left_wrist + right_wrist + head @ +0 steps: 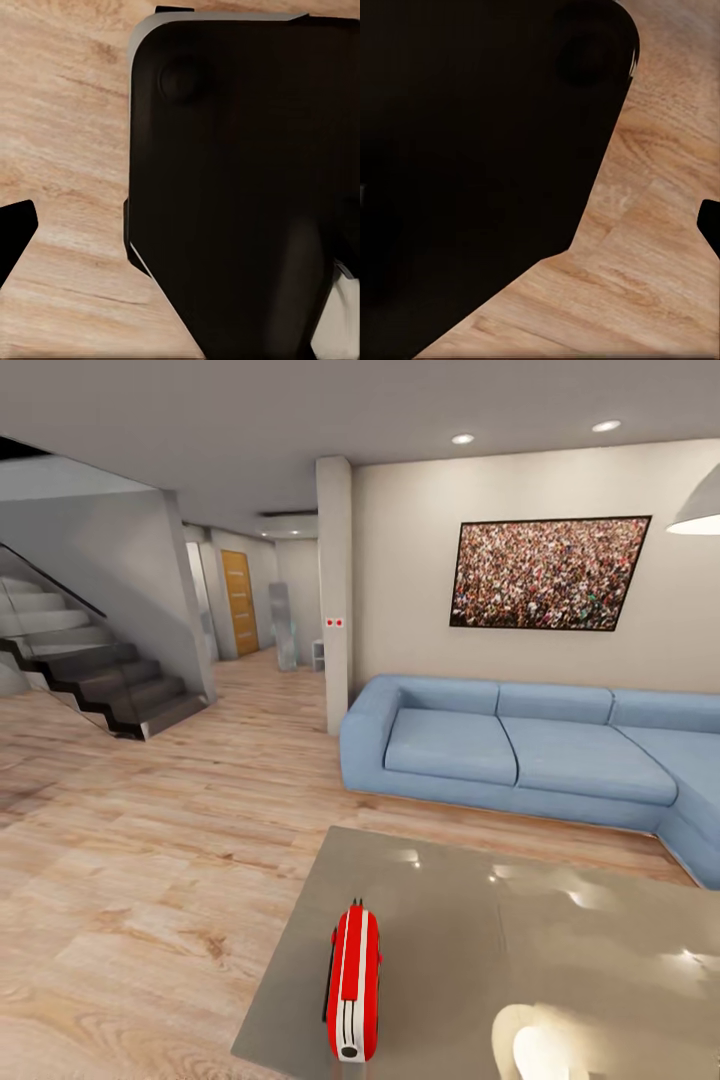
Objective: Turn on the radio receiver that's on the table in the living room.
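1. Head view, far left: one dark staircase (pixel 120 685) with a black handrail, going up from the light wood plank floor (pixel 150 830).
2. Behind it a hallway with one orange-brown door (pixel 240 600) at its end.
3. One beige pillar (pixel 336 595) at the wall corner carries two small red squares (pixel 334 622); too small to read.
4. Living room wall to the right: one black-framed crowd picture (pixel 548 573), no legible writing.
5. Two recessed ceiling lights (pixel 462 438); one white pendant lamp (pixel 700 510), cut by the right edge.
6. One long blue corner sofa (pixel 530 750) under the picture, three back cushions visible.
7. Surface (pixel 560 950): glossy grey-brown top, lower centre to right, near the sofa but apart from it.
8. Radio receiver (pixel 353 982): one, bright red, white stripes on top, thin black handle on its left side. It lies flat near the surface's left edge, long axis pointing away from the camera. No brand or label readable.
9. Pale rounded shape (pixel 540 1045) at the bottom edge, right of the radio; cannot identify.
10. Left wrist view: plank floor and a large black robot body panel (pixel 240 187); left tool state cannot tell.
11. Right wrist view: same floor, another black panel (pixel 480 150); right tool state cannot tell.
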{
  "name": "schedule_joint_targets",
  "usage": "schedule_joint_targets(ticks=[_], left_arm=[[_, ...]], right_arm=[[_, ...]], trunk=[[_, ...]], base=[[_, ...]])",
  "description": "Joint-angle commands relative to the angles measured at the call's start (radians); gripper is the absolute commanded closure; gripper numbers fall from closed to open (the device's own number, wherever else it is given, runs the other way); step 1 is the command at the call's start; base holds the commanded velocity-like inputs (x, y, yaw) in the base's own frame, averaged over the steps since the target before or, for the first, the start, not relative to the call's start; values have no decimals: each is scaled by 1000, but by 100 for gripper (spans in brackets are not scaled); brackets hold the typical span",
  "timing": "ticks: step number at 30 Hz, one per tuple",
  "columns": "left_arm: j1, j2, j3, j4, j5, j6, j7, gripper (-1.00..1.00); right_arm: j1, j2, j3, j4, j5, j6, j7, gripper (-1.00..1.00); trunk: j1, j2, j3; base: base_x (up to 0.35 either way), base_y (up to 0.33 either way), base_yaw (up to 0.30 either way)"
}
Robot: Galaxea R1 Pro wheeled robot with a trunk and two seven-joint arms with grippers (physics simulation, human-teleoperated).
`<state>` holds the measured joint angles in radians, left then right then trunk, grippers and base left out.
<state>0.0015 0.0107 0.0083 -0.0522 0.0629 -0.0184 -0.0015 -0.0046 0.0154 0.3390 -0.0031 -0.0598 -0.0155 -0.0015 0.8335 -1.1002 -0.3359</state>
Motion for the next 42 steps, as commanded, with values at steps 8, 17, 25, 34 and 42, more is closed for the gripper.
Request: schedule_joint_targets(ticks=[8,17,25,34,42], left_arm=[[0,0,0,0,0,0,0,-100],[0,0,-1,0,1,0,0,-100],[0,0,-1,0,0,0,0,-100],[0,0,-1,0,1,0,0,-100],[0,0,-1,0,0,0,0,-100]], right_arm=[[0,0,0,0,0,0,0,-100],[0,0,0,0,0,0,0,-100],[0,0,0,0,0,0,0,-100],[0,0,0,0,0,0,0,-100],[0,0,0,0,0,0,0,-100]], trunk=[[-31,56,12],[-35,63,1],[-35,63,-12],[-35,63,-27],[-35,63,-40]], base=[[0,0,0],[0,0,0],[0,0,0],[0,0,0],[0,0,0]])
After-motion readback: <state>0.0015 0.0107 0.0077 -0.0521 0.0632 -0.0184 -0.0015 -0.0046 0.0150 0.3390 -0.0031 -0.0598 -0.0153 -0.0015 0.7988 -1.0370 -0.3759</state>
